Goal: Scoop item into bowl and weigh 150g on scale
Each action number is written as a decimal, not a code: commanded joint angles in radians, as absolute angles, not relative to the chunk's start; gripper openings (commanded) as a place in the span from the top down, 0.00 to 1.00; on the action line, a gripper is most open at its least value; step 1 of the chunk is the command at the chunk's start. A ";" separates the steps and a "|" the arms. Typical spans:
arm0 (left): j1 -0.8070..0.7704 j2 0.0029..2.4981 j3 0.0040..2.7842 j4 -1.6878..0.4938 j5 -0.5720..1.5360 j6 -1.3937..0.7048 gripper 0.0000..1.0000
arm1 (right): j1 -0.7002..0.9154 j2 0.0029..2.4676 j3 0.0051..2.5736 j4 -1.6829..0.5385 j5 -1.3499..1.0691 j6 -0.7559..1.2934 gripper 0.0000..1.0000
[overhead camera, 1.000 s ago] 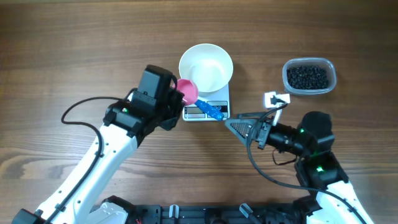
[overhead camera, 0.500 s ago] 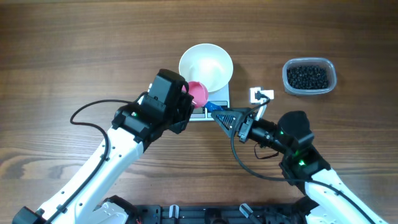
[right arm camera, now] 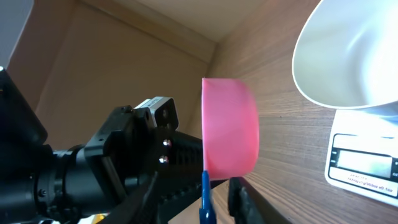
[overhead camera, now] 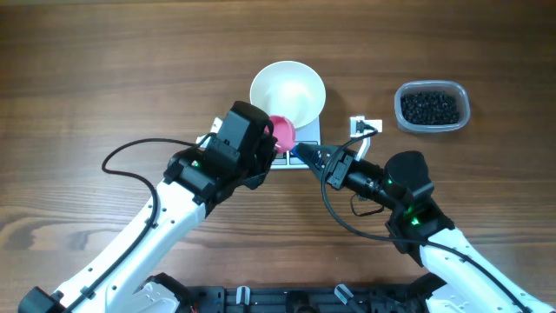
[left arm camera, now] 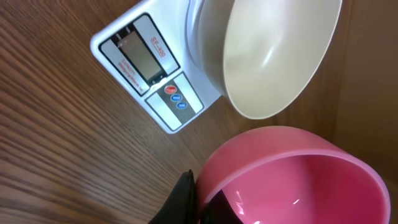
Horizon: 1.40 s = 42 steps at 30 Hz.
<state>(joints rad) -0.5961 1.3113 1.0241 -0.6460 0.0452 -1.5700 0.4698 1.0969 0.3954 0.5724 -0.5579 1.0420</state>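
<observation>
Wood-grain tabletop (overhead camera: 87,69) is carrying everything, and nearest me both arms are now crowding the middle. Compared with a second ago, the right gripper (overhead camera: 320,157) is swinging in from the right side and narrowing its jaws around the blue handle (right arm camera: 204,199) of the pink measuring scoop (overhead camera: 281,132). A sliver of gap is showing beside the handle, so I am judging it not yet pinched. The left gripper (overhead camera: 266,141) is staying clamped on the scoop's smooth plastic cup, which is sitting empty and glossy. I am reading this as a handover, since the beads are lying on the right arm's side. Just beyond, the white rectangular scale (left arm camera: 149,68) is bearing the round, smooth white bowl (overhead camera: 287,93), which is sitting empty too. Farthest right, the matte black beads (overhead camera: 428,106) are all heaping in the clear rounded tub (overhead camera: 400,104), well apart from the bowl.
</observation>
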 commanded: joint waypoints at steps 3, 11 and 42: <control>-0.600 1.295 1.025 -0.643 0.000 -1.580 0.96 | 0.474 1.105 0.412 0.583 -0.619 1.058 0.65; -0.600 1.295 1.025 -0.643 -0.002 -1.607 0.96 | 0.474 1.105 0.412 0.583 -0.653 1.077 0.67; -0.600 1.295 1.025 -0.683 -0.012 -1.605 0.96 | 0.474 1.105 0.412 0.583 -0.704 1.083 0.89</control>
